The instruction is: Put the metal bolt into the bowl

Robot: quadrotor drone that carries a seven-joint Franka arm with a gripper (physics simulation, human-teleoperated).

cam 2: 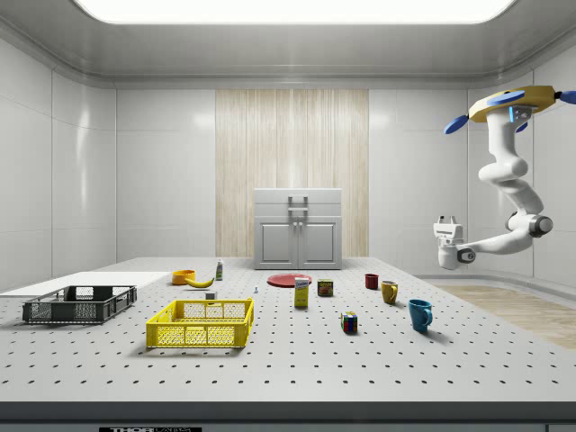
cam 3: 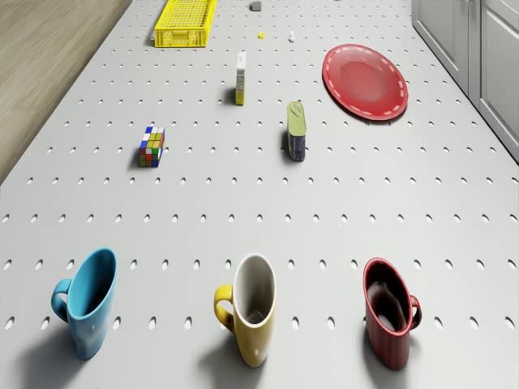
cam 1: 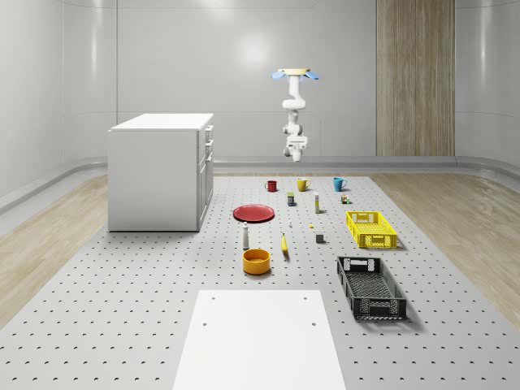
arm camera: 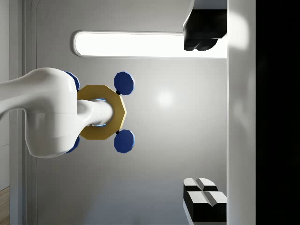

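Note:
The metal bolt is a tiny grey piece [cam 1: 290,224] [cam 3: 291,35] [cam 2: 256,290] lying on the perforated table between the red plate and the yellow crate. An orange bowl [cam 1: 256,261] [cam 2: 184,276] stands nearer the table's front, beside a banana. The drone [cam 1: 295,74] [cam 2: 515,105] hovers high over the far end of the table, behind a row of mugs. Its arm hangs down and bends, so that the gripper [cam 1: 296,143] [cam 2: 445,221] [arm camera: 204,117] points up at the ceiling, far above the bolt. In the wrist view the two black fingers stand wide apart, open and holding nothing.
A white cabinet [cam 1: 161,171] stands at the whole-scene view's left. Red [cam 3: 391,312], yellow [cam 3: 253,306] and blue [cam 3: 89,300] mugs lie nearest the drone. A red plate [cam 1: 253,213], yellow crate [cam 1: 371,228], black crate [cam 1: 370,287], Rubik's cube [cam 3: 151,146] and small boxes dot the table.

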